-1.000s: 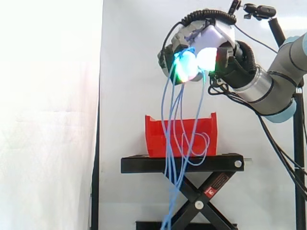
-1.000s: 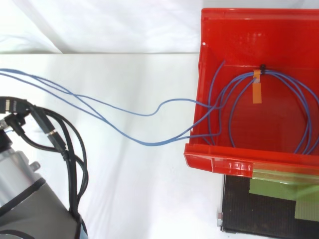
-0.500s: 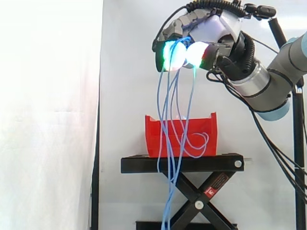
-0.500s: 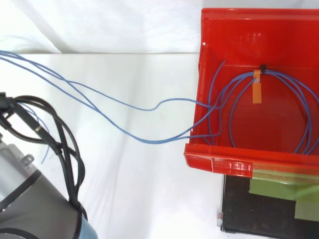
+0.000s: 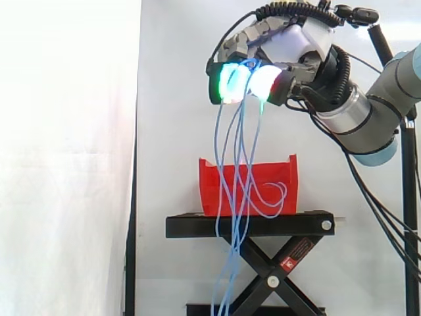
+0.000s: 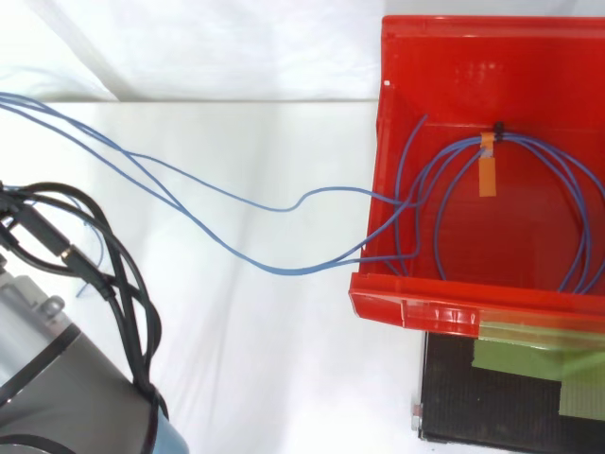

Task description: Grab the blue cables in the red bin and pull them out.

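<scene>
Blue thin cables (image 6: 274, 270) are pinched in the fingers (image 5: 230, 82) of the robot hand (image 5: 299, 43), which are curled tight round the bundle, so the grip looks okay from my seat. The strands drop straight below the fingers. Some run into the red plastic bin (image 5: 217, 187) on the black scissor stand (image 5: 250, 225), and the loose ends dangle past the stand's legs.

Trouble is the other end. From above, the coil lies inside the bin, well away from the fingers. It's bundled by a small black tie (image 6: 496, 128) with an orange tag (image 6: 488, 175), and the strands just ride over the bin wall nearest the fingers. So I reckon the job's about half done.

To pull well I'd go up and away from the bin in one smooth line, not fast, since the coil could snag on that wall and drag the light bin off the stand. I'd watch the pinch too, because thin cable slips out easily. If the bin lifts, I'd ease off and re-angle.
</scene>
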### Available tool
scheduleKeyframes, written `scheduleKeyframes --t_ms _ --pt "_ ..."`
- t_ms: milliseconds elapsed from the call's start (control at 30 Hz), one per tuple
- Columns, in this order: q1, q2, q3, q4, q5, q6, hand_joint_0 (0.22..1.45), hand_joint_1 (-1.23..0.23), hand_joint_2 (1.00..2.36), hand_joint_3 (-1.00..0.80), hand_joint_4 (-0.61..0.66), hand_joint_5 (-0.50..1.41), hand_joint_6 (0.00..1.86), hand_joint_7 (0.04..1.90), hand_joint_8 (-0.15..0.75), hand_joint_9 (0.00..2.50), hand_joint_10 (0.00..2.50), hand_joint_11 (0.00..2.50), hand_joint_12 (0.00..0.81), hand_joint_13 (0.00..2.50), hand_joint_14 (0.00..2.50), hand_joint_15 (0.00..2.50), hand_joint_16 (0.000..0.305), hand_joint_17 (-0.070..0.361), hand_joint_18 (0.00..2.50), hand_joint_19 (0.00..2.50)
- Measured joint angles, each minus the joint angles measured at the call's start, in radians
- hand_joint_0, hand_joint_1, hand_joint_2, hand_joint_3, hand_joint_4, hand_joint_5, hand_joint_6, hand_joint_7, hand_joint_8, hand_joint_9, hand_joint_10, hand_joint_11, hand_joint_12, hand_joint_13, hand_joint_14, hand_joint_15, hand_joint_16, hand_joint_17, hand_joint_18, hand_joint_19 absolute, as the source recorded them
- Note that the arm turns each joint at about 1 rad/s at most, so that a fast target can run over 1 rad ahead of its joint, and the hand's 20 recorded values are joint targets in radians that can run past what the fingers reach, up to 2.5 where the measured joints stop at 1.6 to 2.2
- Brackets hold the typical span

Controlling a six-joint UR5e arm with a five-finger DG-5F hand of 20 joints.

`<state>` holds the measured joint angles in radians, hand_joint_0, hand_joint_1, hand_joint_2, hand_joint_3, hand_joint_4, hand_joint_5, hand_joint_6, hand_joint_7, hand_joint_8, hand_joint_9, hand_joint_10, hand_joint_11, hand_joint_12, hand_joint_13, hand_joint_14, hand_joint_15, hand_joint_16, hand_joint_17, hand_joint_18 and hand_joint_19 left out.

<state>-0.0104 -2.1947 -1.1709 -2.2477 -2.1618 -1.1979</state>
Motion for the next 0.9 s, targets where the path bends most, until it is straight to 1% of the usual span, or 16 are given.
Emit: scheduleKeyframes --t_ms 367,467,600,733,900 --pt "0.000 0.000 0.000 -0.004 -0.005 -0.032 0.80 -0.92 1.00 -1.00 0.28 1.00 0.00 0.86 0.248 1.39 0.04 1.08 0.333 1.57 0.17 1.56 0.041 0.093 0.97 1.21" --pt "0.000 0.000 0.000 -0.001 -0.017 -0.070 0.80 -0.92 1.00 -1.00 0.28 1.00 0.00 0.86 0.247 1.39 0.04 1.07 0.322 1.57 0.17 1.57 0.041 0.092 0.97 1.21" --pt "0.000 0.000 0.000 0.004 -0.054 -0.145 0.80 -0.91 1.00 -1.00 0.27 1.00 0.00 0.86 0.251 1.39 0.04 1.08 0.333 1.57 0.18 1.57 0.041 0.092 0.97 1.21" --pt "0.000 0.000 0.000 0.004 -0.087 -0.214 0.80 -0.91 1.00 -1.00 0.27 1.00 0.00 0.85 0.250 1.39 0.04 1.08 0.324 1.57 0.17 1.57 0.041 0.092 0.97 1.21" --pt "0.000 0.000 0.000 0.003 -0.119 -0.302 0.80 -0.91 1.00 -1.00 0.27 1.00 0.00 0.85 0.255 1.39 0.04 1.08 0.332 1.57 0.18 1.57 0.041 0.092 0.97 1.21"
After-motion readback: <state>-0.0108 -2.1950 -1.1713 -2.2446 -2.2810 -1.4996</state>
